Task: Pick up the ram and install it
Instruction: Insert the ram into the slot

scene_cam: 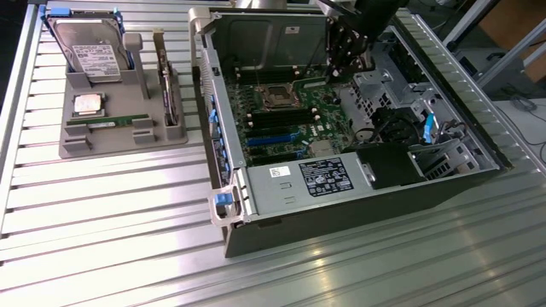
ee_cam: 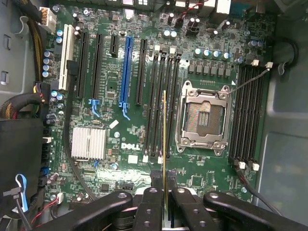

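Currently the gripper (ee_cam: 166,195) pinches the ram (ee_cam: 165,134) narrowly, edge-on, over the memory slots (ee_cam: 159,106) beside the CPU socket (ee_cam: 202,118), at one o'clock in the exterior view. Judgement: hold the stick parallel to one slot, upright and level, and press evenly.

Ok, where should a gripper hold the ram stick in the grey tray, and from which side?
Grip the ram stick probably at the middle of its upper long edge, from straight above, one finger on each flat face. It seems to stand on edge in the tray, with holders at both ends.
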Motion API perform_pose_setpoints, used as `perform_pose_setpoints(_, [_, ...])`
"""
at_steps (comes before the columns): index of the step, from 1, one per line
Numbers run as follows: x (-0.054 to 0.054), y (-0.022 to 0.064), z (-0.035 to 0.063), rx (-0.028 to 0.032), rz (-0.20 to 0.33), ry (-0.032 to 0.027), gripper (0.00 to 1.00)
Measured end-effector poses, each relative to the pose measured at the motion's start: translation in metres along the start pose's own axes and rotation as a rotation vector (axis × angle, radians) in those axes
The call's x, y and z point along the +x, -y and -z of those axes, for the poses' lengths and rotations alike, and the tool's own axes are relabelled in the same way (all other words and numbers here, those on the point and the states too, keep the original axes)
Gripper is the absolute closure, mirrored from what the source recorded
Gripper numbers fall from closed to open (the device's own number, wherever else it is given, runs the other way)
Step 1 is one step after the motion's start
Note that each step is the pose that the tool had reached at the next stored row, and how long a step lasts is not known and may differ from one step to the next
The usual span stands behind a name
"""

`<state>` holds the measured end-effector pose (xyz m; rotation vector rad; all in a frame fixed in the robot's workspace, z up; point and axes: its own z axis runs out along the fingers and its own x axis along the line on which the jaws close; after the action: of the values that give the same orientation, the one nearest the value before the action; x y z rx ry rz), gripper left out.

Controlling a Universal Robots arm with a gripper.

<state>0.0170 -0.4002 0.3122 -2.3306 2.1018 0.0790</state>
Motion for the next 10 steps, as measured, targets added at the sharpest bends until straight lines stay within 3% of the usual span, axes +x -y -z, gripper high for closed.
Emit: perform_pose_setpoints(10, [0.0002,0.0001,-0.0040,0.0000,0.000,0.0000,0.86])
